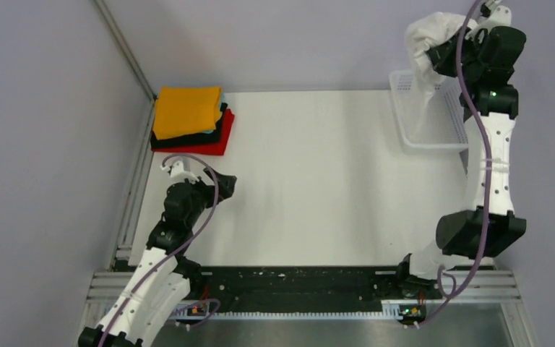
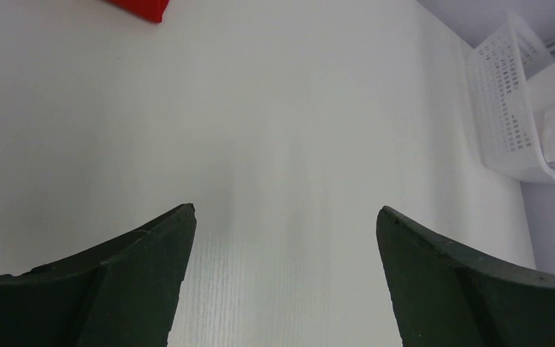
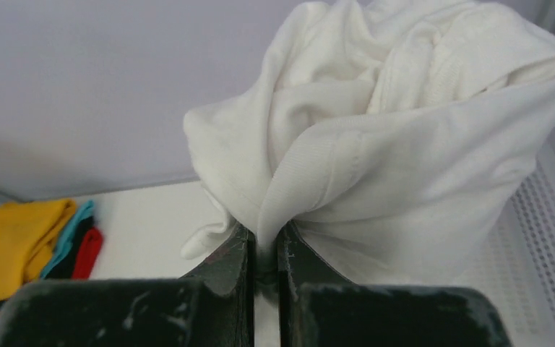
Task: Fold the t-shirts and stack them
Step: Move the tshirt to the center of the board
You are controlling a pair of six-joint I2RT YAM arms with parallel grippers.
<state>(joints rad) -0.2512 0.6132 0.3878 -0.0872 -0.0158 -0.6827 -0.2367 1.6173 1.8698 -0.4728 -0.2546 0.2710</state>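
My right gripper [image 1: 442,52] is shut on the wrinkled white t-shirt [image 1: 431,37] and holds it bunched up high above the basket at the far right. In the right wrist view the white t-shirt [image 3: 405,137] fills the upper middle and right of the frame, pinched between my right gripper's [image 3: 264,242] two fingers. A stack of folded t-shirts [image 1: 189,119] lies at the table's far left: orange on top, then teal, black and red. It also shows in the right wrist view [image 3: 32,242]. My left gripper [image 1: 225,186] is open and empty over bare table, below the stack. It is open in the left wrist view [image 2: 285,217] too.
A white plastic lattice basket [image 1: 423,119] stands at the far right edge of the table, under the hanging shirt; it also shows in the left wrist view [image 2: 509,108]. A metal rail [image 1: 126,54] runs along the left side.
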